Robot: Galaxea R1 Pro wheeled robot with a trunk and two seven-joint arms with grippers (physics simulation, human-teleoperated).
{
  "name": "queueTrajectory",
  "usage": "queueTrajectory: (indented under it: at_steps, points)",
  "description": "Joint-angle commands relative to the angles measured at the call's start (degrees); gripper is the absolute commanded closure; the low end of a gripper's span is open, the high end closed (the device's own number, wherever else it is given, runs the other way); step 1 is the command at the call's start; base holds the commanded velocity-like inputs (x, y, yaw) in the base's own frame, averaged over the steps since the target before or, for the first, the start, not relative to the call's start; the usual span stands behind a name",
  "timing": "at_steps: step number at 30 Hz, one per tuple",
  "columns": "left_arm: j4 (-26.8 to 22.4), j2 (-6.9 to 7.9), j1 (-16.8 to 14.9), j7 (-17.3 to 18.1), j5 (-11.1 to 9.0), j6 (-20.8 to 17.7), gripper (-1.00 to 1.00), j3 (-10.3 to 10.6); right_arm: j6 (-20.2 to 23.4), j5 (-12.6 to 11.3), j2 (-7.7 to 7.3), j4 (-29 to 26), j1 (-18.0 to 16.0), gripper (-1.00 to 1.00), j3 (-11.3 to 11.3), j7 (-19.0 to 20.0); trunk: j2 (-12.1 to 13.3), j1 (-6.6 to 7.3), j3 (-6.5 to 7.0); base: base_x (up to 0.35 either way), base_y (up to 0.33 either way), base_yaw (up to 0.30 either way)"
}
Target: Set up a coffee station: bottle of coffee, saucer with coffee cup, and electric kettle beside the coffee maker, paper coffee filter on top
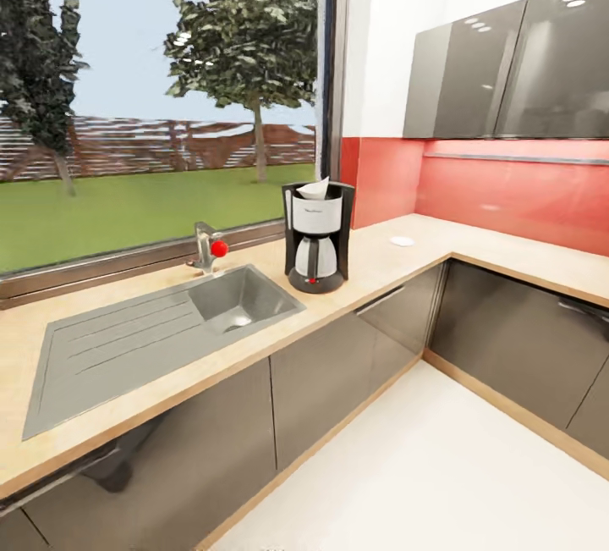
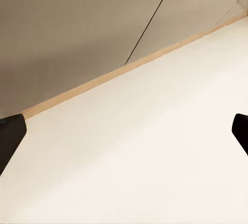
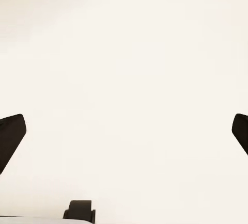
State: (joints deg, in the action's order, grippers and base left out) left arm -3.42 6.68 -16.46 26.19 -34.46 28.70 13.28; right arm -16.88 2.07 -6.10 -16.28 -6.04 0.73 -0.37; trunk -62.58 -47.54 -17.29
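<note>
A black and silver coffee maker stands on the wooden countertop to the right of the sink. A white paper filter sticks out of its top. A small white saucer lies flat on the counter further right, near the red backsplash. My left gripper is open over pale floor, close to the cabinet base, with its dark fingertips at the picture's edges. My right gripper is open too, above bare pale floor. The coffee bottle, cup and kettle are out of view.
A steel sink with drainboard and a red-knobbed tap sits under a big window. Grey base cabinets line an L-shaped counter, dark wall cabinets hang at the right. White floor spreads in front.
</note>
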Motion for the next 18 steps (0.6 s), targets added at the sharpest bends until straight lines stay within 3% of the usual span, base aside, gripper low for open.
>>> queueTrajectory:
  at_steps: [1,18]
  points:
    - [0.1,0.0,-0.1,0.3,-0.6,0.1,-1.0,0.4,-0.2,0.2,-0.03,0.0,0.0,-1.0,0.1,0.0,0.0,0.01,-0.07,-0.071,0.0,0.241]
    - [0.1,0.0,-0.1,0.3,-0.6,0.1,-1.0,0.4,-0.2,0.2,0.03,0.0,0.0,-1.0,0.1,-0.1,0.0,0.01,-0.07,-0.011,0.0,0.267]
